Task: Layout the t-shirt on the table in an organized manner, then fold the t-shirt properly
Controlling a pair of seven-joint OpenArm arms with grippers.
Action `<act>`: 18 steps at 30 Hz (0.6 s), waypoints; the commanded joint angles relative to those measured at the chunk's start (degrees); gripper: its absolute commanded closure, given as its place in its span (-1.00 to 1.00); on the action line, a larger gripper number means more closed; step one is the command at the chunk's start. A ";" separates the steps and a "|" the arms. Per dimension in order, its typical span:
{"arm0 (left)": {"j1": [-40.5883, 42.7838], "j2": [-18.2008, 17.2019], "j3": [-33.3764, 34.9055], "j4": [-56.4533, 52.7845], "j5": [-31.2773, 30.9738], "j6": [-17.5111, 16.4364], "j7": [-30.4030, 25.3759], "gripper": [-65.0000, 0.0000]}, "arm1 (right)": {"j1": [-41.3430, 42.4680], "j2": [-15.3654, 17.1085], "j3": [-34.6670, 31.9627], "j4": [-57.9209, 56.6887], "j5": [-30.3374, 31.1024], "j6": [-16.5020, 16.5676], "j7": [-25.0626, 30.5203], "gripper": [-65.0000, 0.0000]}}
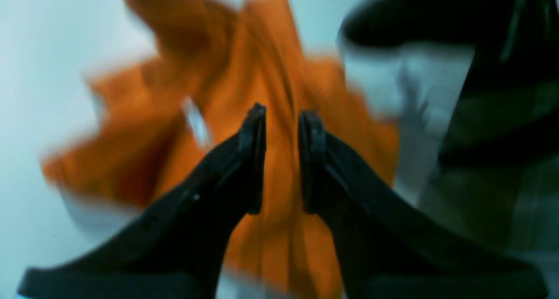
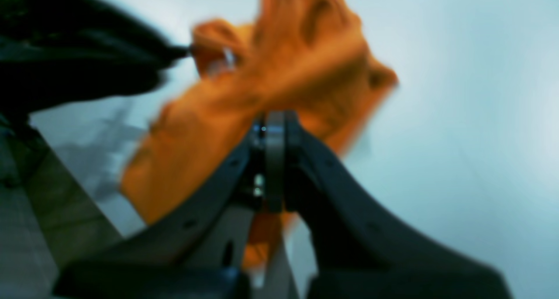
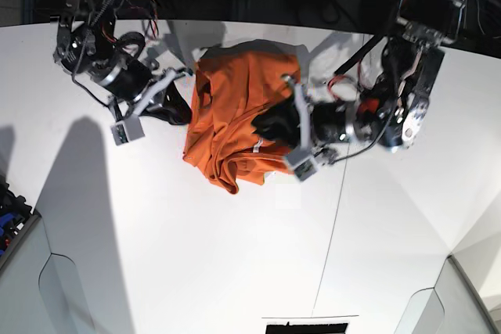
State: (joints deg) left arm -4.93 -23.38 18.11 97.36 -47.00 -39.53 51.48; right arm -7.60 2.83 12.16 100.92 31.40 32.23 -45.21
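The burnt-orange t-shirt (image 3: pixel 235 103) is bunched up over the far middle of the white table (image 3: pixel 196 256), held by neither gripper. My right gripper (image 3: pixel 182 103) is empty above its left edge; in the right wrist view its jaws (image 2: pixel 275 118) are pressed together with nothing between the tips. My left gripper (image 3: pixel 272 125) is at the shirt's right side; in the left wrist view its jaws (image 1: pixel 283 115) stand slightly apart with nothing between them and the t-shirt (image 1: pixel 218 94) lying below. A small white tag (image 3: pixel 257 145) shows near it.
A thin dark seam (image 3: pixel 333 232) runs across the table toward the front. The table's dark far edge (image 3: pixel 258 25) lies just behind the shirt. A dark object (image 3: pixel 305 326) sits at the front edge, and blue items (image 3: pixel 8 209) at the left edge.
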 commanded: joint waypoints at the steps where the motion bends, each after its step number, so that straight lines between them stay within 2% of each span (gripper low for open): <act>1: 0.63 -2.01 -0.55 2.47 -1.44 -0.47 -1.03 0.58 | -0.70 1.20 0.11 1.79 2.01 0.59 1.20 1.00; 5: 10.19 -9.20 -3.30 8.39 -2.05 -0.47 -1.01 0.58 | -7.28 5.60 0.11 4.94 4.90 0.59 0.55 1.00; 9: 21.88 -13.94 -10.12 13.49 -2.08 -0.47 -0.81 0.58 | -15.19 8.70 0.09 7.58 7.13 0.63 -0.17 1.00; 14: 34.64 -15.78 -18.29 15.96 -1.81 -0.47 -0.87 0.58 | -24.04 11.52 0.09 7.67 7.63 0.83 -0.24 1.00; 18: 42.84 -15.67 -18.58 14.91 3.82 -0.47 -2.40 0.58 | -30.08 12.98 -0.28 7.52 6.91 0.92 -0.24 1.00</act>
State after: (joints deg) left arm 37.82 -38.33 -0.14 111.61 -42.19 -39.51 49.84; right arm -37.34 15.25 11.79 107.61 37.32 32.60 -46.28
